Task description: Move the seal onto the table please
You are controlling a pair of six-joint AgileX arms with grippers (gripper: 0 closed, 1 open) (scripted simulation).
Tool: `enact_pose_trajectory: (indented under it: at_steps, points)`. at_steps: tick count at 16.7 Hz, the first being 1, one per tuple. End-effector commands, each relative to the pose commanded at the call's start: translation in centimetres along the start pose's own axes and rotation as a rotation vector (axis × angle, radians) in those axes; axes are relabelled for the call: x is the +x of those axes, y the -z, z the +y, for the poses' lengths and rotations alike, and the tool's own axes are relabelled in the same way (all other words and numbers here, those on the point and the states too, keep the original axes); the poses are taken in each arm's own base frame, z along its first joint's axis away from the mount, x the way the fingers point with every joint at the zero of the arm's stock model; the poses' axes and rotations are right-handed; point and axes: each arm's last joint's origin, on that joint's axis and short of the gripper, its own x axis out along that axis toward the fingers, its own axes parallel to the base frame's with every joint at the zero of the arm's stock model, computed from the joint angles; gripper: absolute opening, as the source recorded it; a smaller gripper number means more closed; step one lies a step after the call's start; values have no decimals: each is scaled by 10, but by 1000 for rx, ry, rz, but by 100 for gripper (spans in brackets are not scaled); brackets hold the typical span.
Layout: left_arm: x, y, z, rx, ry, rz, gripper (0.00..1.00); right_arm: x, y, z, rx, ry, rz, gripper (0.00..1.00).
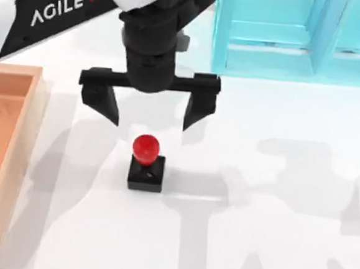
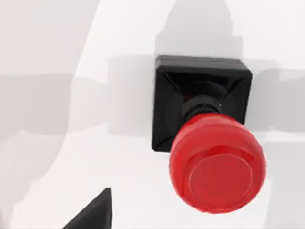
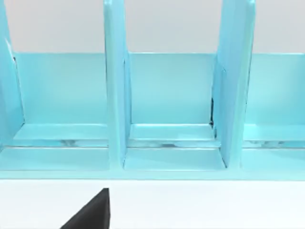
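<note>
The small seal (image 1: 146, 165), a black square block base topped by a glossy red round knob, is seen standing upright on the large plain white table (image 1: 272, 229), well apart from the light wooden tray (image 1: 5, 133) at nine o'clock and the cyan shelved cabinet (image 1: 300, 38) at one o'clock. The left gripper (image 1: 149, 112) is held just at twelve o'clock of it, spread wide and touching nothing, which suggests release is complete. The right gripper (image 3: 90, 212) faces the cabinet; its opening cannot be told.
</note>
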Motion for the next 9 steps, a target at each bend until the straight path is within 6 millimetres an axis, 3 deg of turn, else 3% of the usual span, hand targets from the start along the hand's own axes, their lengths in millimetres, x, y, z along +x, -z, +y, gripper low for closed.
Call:
enact_pose_trajectory:
  at_steps: [5,9]
  points:
    - [-57,8,6,3,3,-5,100,0,0,0,0,0,0,100]
    - [-71,11,9,3,6,-9,100,0,0,0,0,0,0,100]
